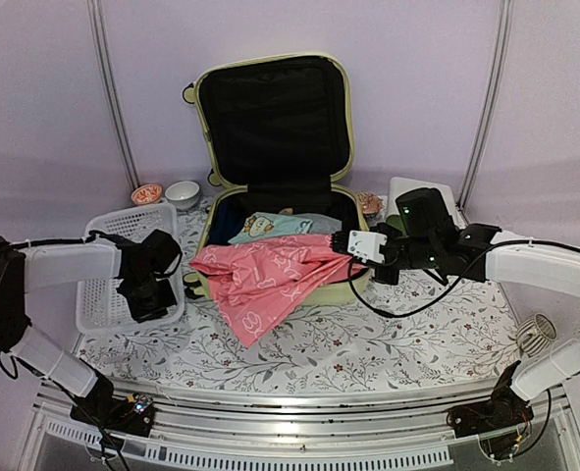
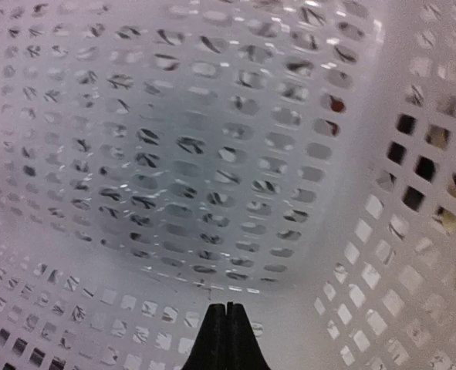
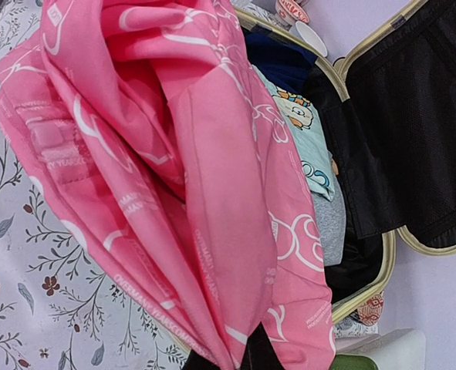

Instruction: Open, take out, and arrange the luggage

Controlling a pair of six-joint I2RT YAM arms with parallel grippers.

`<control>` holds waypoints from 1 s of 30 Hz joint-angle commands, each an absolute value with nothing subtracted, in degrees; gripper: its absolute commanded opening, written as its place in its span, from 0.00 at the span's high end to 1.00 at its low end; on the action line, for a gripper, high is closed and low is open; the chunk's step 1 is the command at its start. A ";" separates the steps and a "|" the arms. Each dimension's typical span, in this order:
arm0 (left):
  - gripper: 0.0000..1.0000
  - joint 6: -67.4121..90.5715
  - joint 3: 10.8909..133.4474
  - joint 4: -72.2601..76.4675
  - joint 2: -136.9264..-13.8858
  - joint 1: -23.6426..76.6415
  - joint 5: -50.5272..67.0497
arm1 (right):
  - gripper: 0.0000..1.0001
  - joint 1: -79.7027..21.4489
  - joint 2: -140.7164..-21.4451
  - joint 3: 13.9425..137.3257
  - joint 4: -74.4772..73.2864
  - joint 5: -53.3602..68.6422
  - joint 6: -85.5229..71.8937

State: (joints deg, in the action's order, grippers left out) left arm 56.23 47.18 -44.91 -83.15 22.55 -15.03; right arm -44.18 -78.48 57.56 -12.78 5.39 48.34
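Observation:
The pale yellow-green luggage (image 1: 270, 118) stands open at the back of the table, its lid upright and showing black lining (image 3: 413, 116). Folded clothes lie in its base, among them a light blue printed garment (image 1: 260, 226) (image 3: 301, 123). A pink patterned cloth (image 1: 265, 275) (image 3: 212, 193) spills over the front rim onto the table. My right gripper (image 1: 341, 243) (image 3: 258, 343) is shut on that cloth's right end. My left gripper (image 1: 150, 299) (image 2: 226, 308) is down inside the white slatted basket (image 1: 103, 294) (image 2: 212, 154), shut with nothing between its fingers.
Two small bowls (image 1: 147, 193) (image 1: 182, 193) sit at the back left, behind the basket. A white box (image 1: 422, 191) and a small patterned bowl (image 1: 370, 203) stand right of the luggage. A round white ribbed object (image 1: 537, 334) lies at the right edge of the floral tablecloth (image 1: 368, 343).

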 commanded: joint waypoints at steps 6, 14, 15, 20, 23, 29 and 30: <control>1.00 64.82 46.13 -46.41 -81.14 34.38 -3.90 | 0.98 -44.02 -76.20 57.04 -9.45 8.45 46.76; 1.00 66.81 49.81 -38.35 -81.69 39.94 5.58 | 0.98 -43.97 -75.43 56.69 -9.37 7.77 46.45; 1.00 67.95 49.87 -36.09 -82.11 41.36 7.02 | 0.98 -43.95 -75.48 56.68 -9.26 7.66 46.37; 1.00 71.29 52.50 -28.21 -87.01 46.20 10.92 | 0.98 -43.88 -76.42 56.97 -8.24 6.53 44.79; 1.00 73.13 55.21 -24.79 -89.16 47.20 8.20 | 0.98 -43.41 -76.90 57.49 -7.01 5.81 43.06; 1.00 82.18 56.11 -7.85 -90.95 48.62 5.81 | 0.98 -41.70 -77.42 59.45 -5.15 5.02 39.30; 1.00 83.39 56.57 -5.51 -91.54 49.09 5.54 | 0.98 -41.66 -77.52 59.76 -5.23 4.95 39.00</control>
